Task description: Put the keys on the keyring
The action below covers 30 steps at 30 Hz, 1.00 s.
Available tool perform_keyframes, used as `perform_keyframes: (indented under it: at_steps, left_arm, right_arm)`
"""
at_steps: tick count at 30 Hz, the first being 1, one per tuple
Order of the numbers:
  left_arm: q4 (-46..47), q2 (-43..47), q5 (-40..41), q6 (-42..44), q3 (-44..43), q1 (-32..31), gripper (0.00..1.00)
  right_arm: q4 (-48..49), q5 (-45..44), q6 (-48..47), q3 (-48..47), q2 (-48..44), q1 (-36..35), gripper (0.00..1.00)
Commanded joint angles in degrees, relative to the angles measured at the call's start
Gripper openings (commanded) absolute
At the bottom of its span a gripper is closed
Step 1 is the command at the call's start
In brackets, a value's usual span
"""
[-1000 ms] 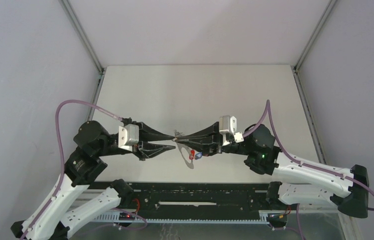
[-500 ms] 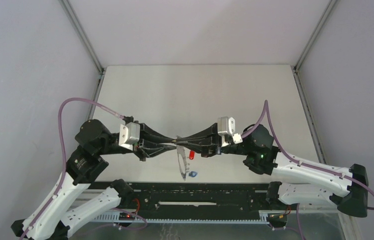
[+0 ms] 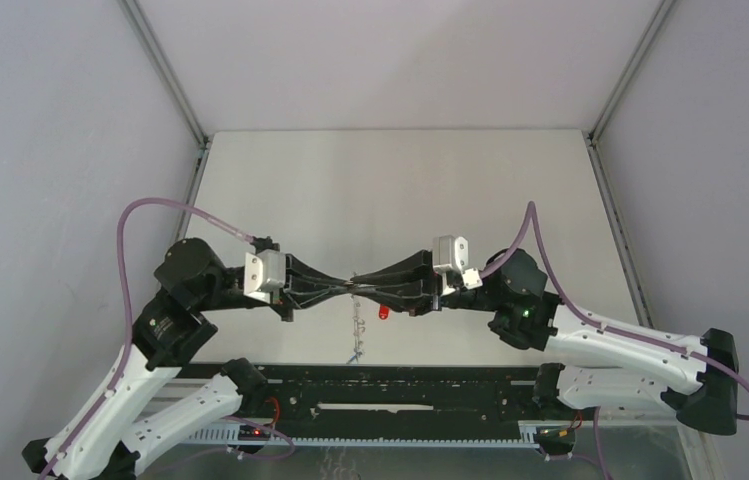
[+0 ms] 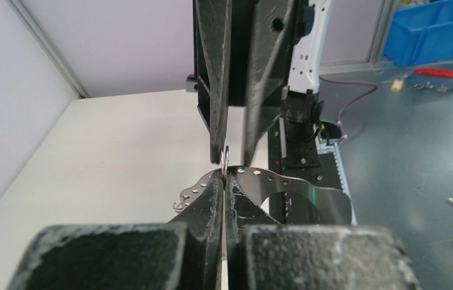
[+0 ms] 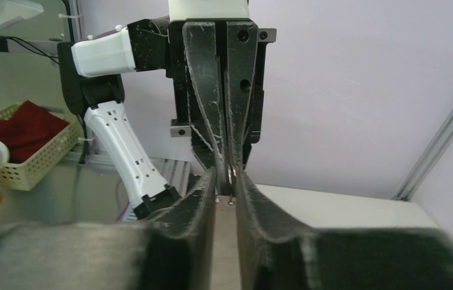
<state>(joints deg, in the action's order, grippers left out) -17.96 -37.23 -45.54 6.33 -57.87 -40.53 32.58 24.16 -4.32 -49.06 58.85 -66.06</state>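
Note:
In the top view my left gripper (image 3: pixel 348 287) and right gripper (image 3: pixel 361 288) meet tip to tip above the table's near middle. Only the left is shut on the top of the keyring (image 3: pixel 357 328), which hangs edge-on below them. The red key (image 3: pixel 383 312) hangs just under the right fingers. The blue key (image 3: pixel 356 356) dangles at the ring's bottom. In the left wrist view the left gripper (image 4: pixel 224 174) pinches the holed keyring (image 4: pixel 272 177). In the right wrist view the right gripper (image 5: pixel 227 176) opens around the thin keyring rim (image 5: pixel 230 174). Neither key shows in the wrist views.
A black rail (image 3: pixel 380 385) runs along the near table edge under the hanging ring. Grey walls and metal posts enclose the table. Off the table, a blue bin (image 4: pixel 432 30) and a basket with red cloth (image 5: pixel 27 142) show.
My left gripper has shut on the ring. The ring swung from face-on to hanging edge-on. The blue key dropped to its bottom. The red key stayed by the right fingers.

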Motion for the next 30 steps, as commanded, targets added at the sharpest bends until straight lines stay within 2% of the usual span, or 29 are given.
perform_keyframes:
  at_steps: [1,3,5,15,16,19,21,23,27,30]
  left_arm:
    - [-4.13,-0.75,2.6,8.73,-1.88,0.27,0.0]
    - [-6.46,-0.43,2.22,14.71,-2.08,0.28,0.0]
    - [-7.49,0.06,2.77,19.36,-1.73,0.29,0.0]
    - [-9.85,3.7,3.69,41.24,3.81,0.28,0.0]
    - [-9.67,4.0,4.22,42.74,4.47,0.34,0.0]
    - [-8.59,4.94,5.68,44.99,6.29,0.28,0.0]
    - [-8.04,5.28,6.52,44.27,7.42,0.31,0.0]
    - [-5.64,5.5,8.27,39.71,8.56,0.35,0.0]
    - [0.27,5.33,10.04,26.12,11.09,3.79,0.0]
    - [2.9,4.42,6.75,18.63,12.46,9.38,0.0]
  right_arm:
    - [-2.38,-0.12,-0.23,-0.42,-4.03,0.74,0.33]
    - [-6.26,-0.21,-0.45,-0.42,-6.13,2.14,0.52]
    - [-10.3,0.16,-1.12,-0.42,-8.12,3.39,0.62]
    - [-26.77,-9.87,2.07,-0.42,-11.45,7.89,0.63]
    - [-28.21,-12.44,3.05,-0.42,-11.25,8.11,0.64]
    - [-33.81,-19.88,6.23,-0.42,-10.04,8.23,0.77]
    - [-37.42,-23.76,9.16,-0.12,-9.04,8.36,0.86]
    - [-39.21,-26.25,13.31,0.98,-8.37,8.95,0.99]
    - [-39.7,-28.08,29.19,4.56,-6.73,12.59,1.0]
    - [-38.66,-27.95,30.96,7.82,-3.33,15.2,0.98]
